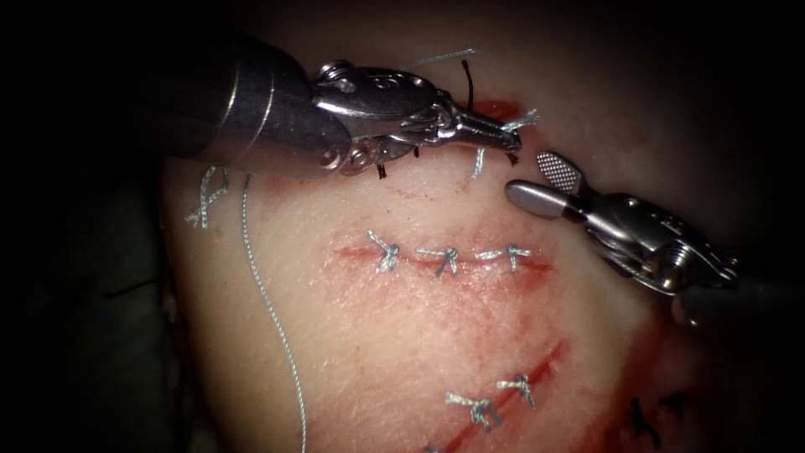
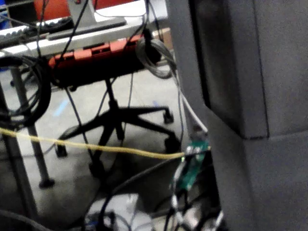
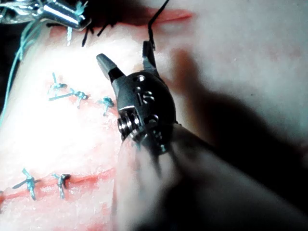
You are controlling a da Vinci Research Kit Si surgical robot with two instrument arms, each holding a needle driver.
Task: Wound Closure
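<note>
Left claw (image 1: 501, 132) is clamped on pale thread (image 1: 520, 122) at the top cut; right claw (image 1: 547, 184) gapes empty just beside it.

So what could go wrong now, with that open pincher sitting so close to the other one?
The left tool is shut on a light thread end at the top cut. A hard tug might tear the tissue or snap the thread. The right tool holds nothing, jaws open, right beside the left tool's tip, so they could bump. A loose thread trails down the left side and might snag.
</note>
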